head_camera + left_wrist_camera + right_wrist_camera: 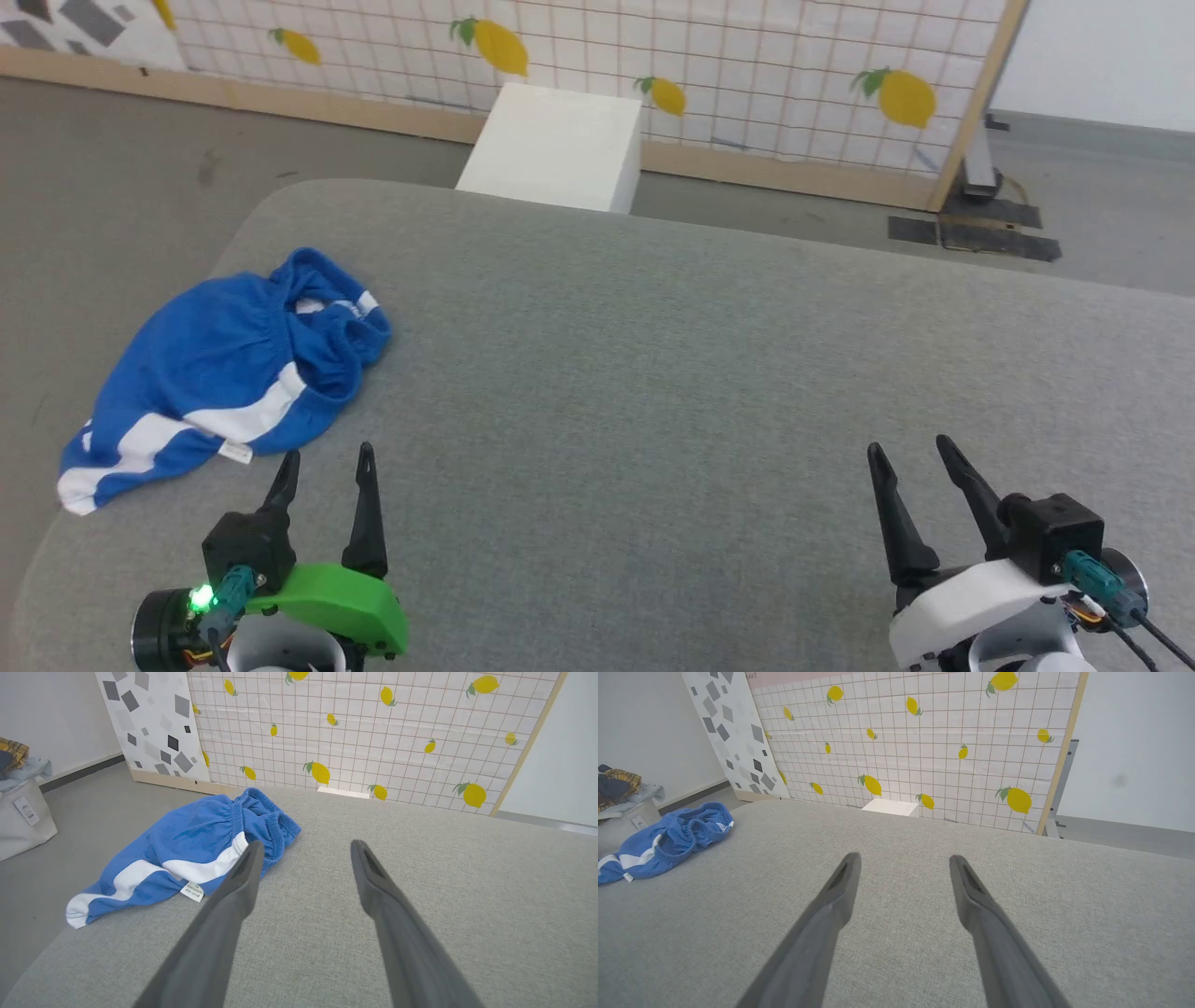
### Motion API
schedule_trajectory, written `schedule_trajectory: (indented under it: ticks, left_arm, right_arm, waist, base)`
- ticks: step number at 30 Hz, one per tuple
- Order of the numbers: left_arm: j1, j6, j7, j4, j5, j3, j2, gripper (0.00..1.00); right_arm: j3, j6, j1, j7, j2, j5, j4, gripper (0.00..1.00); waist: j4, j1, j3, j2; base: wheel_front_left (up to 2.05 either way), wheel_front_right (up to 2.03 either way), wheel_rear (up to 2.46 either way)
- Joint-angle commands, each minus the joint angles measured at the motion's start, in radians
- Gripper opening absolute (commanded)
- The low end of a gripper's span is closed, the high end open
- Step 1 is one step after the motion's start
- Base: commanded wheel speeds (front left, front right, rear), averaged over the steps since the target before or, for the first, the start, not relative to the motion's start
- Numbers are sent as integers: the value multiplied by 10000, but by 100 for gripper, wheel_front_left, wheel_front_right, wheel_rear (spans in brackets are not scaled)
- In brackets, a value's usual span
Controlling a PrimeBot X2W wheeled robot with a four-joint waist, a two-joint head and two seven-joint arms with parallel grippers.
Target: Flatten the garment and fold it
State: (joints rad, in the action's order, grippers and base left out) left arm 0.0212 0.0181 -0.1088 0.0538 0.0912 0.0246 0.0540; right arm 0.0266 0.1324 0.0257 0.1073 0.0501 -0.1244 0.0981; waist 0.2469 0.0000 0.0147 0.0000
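Grey table (653, 373): garment (215, 373) bunched nr left edge, not flattened or folded yet. Left gripper (327, 451) & right gripper (907, 443) both wide, empty.

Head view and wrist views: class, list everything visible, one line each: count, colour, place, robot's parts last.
garment: one, bright blue with white stripes, crumpled near the padded surface's left edge
padded surface: one, grey, under both grippers
box: one, white, beyond the surface's far edge
lemon panel: one, white grid with yellow lemons, behind the box
patterned panel: one, white with grey squares, left of the lemon panel
bag: one, pale, on the floor far left, clothes on top
left gripper: one, dark fingers, open, near the garment
right gripper: one, dark fingers, open, over bare surface
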Motion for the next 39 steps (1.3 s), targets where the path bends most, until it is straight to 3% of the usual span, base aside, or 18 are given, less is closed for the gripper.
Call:
schedule_trajectory:
  ticks: [1,39]
  left_arm:
    - [108,63,-119,40,110,49,-17,100]
    - [382,128,-897,382,355,306,-29,100]
  right_arm:
    - [17,-8,40,124,0,-102,74,100]
    - [404,-13,232,908,0,-386,683,100]
  waist:
    - [311,0,-2,0]
    - [2683,0,-133,0]
  base:
    - [0,0,0]
    - [0,0,0]
